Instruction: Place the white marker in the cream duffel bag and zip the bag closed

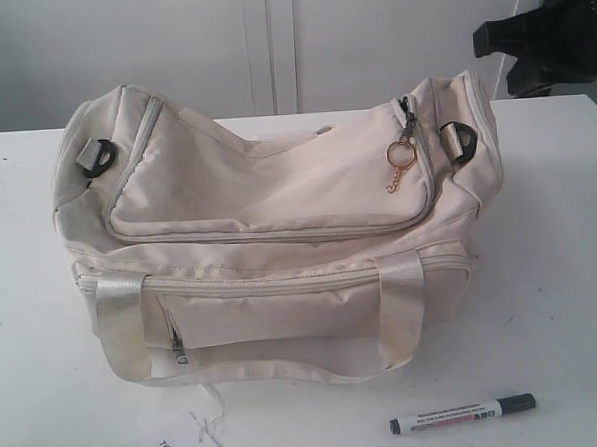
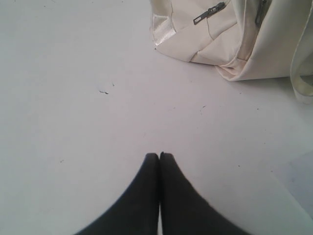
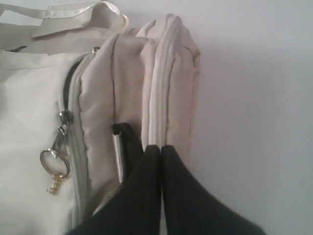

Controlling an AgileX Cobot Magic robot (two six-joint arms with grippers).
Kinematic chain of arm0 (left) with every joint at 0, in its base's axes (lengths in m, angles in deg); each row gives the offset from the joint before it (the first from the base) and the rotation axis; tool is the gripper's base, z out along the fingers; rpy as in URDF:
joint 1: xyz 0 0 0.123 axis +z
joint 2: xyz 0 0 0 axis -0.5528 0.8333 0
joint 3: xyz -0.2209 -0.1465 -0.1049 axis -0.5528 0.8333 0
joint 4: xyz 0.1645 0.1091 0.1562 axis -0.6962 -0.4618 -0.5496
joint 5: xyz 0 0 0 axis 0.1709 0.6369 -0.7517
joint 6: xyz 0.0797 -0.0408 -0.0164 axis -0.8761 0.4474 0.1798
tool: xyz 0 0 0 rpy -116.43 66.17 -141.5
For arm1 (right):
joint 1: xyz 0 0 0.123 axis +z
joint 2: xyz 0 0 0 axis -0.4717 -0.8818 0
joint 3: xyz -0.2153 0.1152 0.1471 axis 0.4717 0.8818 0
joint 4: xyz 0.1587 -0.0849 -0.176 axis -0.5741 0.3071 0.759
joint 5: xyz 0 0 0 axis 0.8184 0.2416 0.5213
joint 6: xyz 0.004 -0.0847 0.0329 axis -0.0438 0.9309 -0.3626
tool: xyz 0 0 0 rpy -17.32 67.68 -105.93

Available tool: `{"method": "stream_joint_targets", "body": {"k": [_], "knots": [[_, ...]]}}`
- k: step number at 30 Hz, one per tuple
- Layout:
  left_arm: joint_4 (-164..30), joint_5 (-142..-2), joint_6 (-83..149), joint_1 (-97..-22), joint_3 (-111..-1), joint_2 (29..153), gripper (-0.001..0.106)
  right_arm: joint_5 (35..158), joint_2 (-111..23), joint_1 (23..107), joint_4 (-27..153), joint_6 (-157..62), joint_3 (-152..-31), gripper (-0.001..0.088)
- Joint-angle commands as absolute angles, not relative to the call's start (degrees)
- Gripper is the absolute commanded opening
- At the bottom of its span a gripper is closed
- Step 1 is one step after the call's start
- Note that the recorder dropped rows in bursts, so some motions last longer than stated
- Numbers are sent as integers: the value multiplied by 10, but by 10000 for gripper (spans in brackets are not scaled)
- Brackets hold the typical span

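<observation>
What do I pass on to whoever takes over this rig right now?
Left gripper: shut, empty, above bare table beside a corner of the cream duffel bag.
Right gripper: shut, empty, at the bag's end near the gold ring zip pull; whether it is touching the bag is unclear.
White marker: lying on the table in front of the bag, toward the right arm's side, untouched.
Done: nothing yet. The top zip looks closed along its front run.
Left: open the top zip, pick up the marker, drop it inside, zip shut.
</observation>
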State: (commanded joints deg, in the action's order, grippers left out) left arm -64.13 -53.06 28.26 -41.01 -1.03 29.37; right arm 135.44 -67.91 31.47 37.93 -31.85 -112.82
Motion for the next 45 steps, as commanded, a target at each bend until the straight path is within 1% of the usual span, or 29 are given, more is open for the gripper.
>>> {"method": "stream_joint_targets", "body": {"k": [7, 10, 12, 13, 14, 16, 17, 19, 26, 29, 30, 31, 45], "knots": [[-641, -531, 283, -410, -10, 294, 0, 1375, -737, 315, 362, -319, -1200, 1], [-641, -531, 283, -410, -10, 294, 0, 1374, -753, 315, 362, -319, -1216, 49], [-641, -531, 283, -410, -10, 294, 0, 1368, -762, 315, 362, -319, -1220, 120], [-641, -531, 283, -410, -10, 294, 0, 1356, -769, 315, 361, -328, -1219, 195], [-641, -531, 283, -410, -10, 294, 0, 1352, -773, 315, 361, -337, -1219, 240], [-641, -531, 283, -410, -10, 294, 0, 1344, -782, 315, 361, -350, -1219, 361], [-641, -531, 283, -410, -10, 294, 0, 1343, -786, 315, 361, -351, -1219, 397], [-641, -531, 283, -410, -10, 294, 0, 1342, -795, 315, 361, -351, -1219, 415], [-641, -531, 283, -410, -10, 294, 0, 1333, -822, 316, 348, -358, -1219, 411], [-641, -531, 283, -410, -10, 294, 0, 1336, -825, 316, 348, -358, -1219, 166], [-641, -531, 283, -410, -10, 294, 0, 1336, -825, 316, 348, -358, -1219, 44], [-641, -531, 283, -410, -10, 294, 0, 1336, -825, 316, 348, -358, -1219, -1], [-641, -531, 283, -410, -10, 294, 0, 1321, -825, 316, 349, -358, -1219, 0]]}}
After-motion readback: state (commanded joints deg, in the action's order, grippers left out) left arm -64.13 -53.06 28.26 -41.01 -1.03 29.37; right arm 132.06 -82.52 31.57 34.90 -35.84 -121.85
